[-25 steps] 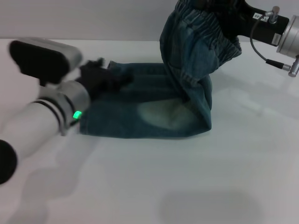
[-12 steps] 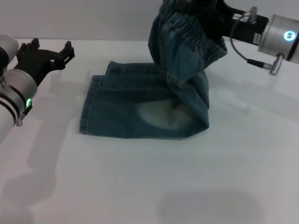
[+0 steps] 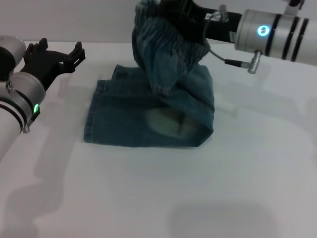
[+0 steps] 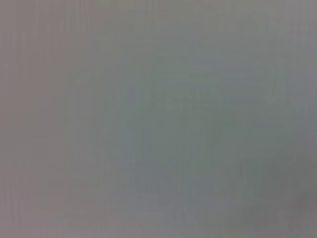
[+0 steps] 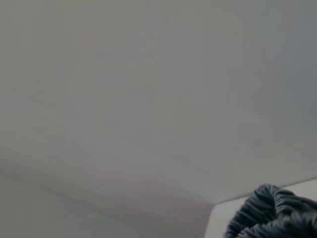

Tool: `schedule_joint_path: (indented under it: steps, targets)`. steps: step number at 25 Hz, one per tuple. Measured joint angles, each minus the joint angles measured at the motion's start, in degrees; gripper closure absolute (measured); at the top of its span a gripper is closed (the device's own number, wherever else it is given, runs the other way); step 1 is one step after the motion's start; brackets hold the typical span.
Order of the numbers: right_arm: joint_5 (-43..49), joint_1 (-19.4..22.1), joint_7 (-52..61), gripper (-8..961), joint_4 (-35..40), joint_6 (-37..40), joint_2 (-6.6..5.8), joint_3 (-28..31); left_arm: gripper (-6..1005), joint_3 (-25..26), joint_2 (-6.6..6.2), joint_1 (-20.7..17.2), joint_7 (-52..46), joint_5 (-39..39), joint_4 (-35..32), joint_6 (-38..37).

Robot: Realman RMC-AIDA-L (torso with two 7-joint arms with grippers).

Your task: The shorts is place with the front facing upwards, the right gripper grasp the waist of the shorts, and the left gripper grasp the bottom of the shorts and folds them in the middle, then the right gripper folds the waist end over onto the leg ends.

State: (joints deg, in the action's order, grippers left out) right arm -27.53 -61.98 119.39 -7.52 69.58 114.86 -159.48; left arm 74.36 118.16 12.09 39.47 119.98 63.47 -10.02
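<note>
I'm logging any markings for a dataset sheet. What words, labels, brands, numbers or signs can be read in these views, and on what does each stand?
None: no readable text in any view.
The blue denim shorts show no label or brand.
The silver right arm bears only a round blue light, no lettering.
The silver-white left arm bears only a green light.
Both wrist views show no print.

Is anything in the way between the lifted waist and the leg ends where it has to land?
Nothing visible is. The right gripper holds the waist up above the shorts. The leg ends lie bare on the table, and the left gripper is off to the side, open, not over them.
</note>
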Motion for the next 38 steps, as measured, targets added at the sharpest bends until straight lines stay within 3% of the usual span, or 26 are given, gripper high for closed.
schedule_joint_path:
  steps: [5, 14, 19, 20, 24, 26, 29, 30, 31, 32, 35, 38]
  targets:
    - [0.0, -0.9, 3.1, 750, 1.6, -4.3, 0.36, -1.6, 158, -0.4, -0.04, -0.1, 0.0, 0.0, 0.1, 0.0]
    - [0.1, -1.9, 6.5, 366, 2.0, -6.2, 0.83, -3.8, 158, -0.2, -0.13, 0.6, 0.2, 0.0, -0.4, -0.5]
    - [0.1, -1.5, -2.6, 149, 1.1, -5.6, 1.14, -3.9, 158, -0.3, -0.13, 0.8, 0.2, 0.2, -0.6, -0.6]
    - [0.0, -0.7, -6.4, 106, 0.5, -5.7, 1.31, -3.9, 158, -0.3, -0.13, 0.8, 0.2, 0.4, -0.6, -0.7]
    - [-2.9, 3.5, -21.6, 106, -3.7, -8.0, 3.26, -3.3, 159, -0.1, -0.13, 0.8, -0.5, 0.7, -0.3, -1.4]
    - [-8.9, 6.3, -32.5, 105, -4.6, -11.4, 4.24, -3.0, 159, -0.3, -0.11, 1.1, -1.4, 0.5, -0.9, -2.8]
    - [-21.8, 10.2, -52.4, 105, -2.8, -16.3, 4.67, -1.5, 159, -1.8, -0.07, 1.3, -4.9, 0.6, -2.0, -6.2]
    - [-26.8, 11.1, -60.3, 105, -2.0, -17.4, 4.75, -0.2, 159, -2.6, -0.1, 1.5, -6.7, 0.6, -2.4, -7.3]
    - [-34.1, 12.5, -75.7, 105, -0.2, -18.0, 4.89, 4.0, 159, -3.2, -0.12, 1.7, -8.0, 0.6, -2.6, -7.9]
    - [-34.1, 12.5, -75.7, 105, -0.2, -18.0, 4.89, 4.0, 159, -3.8, -0.14, 1.9, -9.2, 0.7, -3.0, -8.6]
    - [-38.3, 13.3, -96.2, 107, 3.4, -18.0, 4.98, 13.6, 159, -5.4, -0.15, 2.5, -11.2, 0.8, -3.7, -9.6]
    - [-38.5, 13.7, -108.8, 108, 6.6, -19.0, 4.97, 20.9, 159, -6.9, -0.07, 2.5, -11.5, 0.8, -3.9, -9.8]
